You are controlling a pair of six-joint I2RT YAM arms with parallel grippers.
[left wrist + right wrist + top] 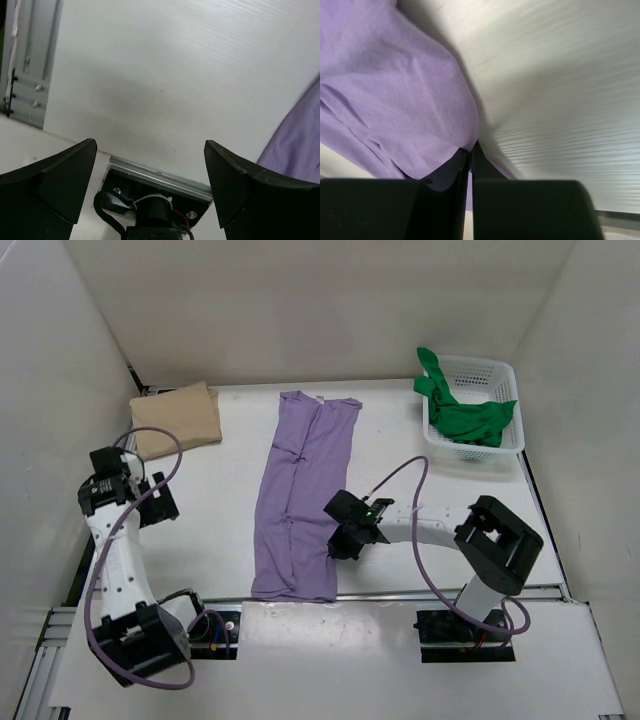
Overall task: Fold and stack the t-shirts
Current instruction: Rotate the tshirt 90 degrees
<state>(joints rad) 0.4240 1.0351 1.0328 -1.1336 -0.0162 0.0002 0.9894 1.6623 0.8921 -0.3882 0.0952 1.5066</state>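
At six o'clock on the surface, my right pincer is clamped on the edge of the purple t-shirt; my left pincer, nine o'clock, hangs spread wide.

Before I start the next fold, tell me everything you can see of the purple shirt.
The purple shirt is soft, light-purple, knit-looking cloth, folded lengthwise into a long, slightly wrinkled strip, sleeves tucked in. It lies flat on the table, centred, collar end far, hem toward the arms. The right gripper is shut on its right edge near the hem, pinching a small fold. Nothing else touches it.
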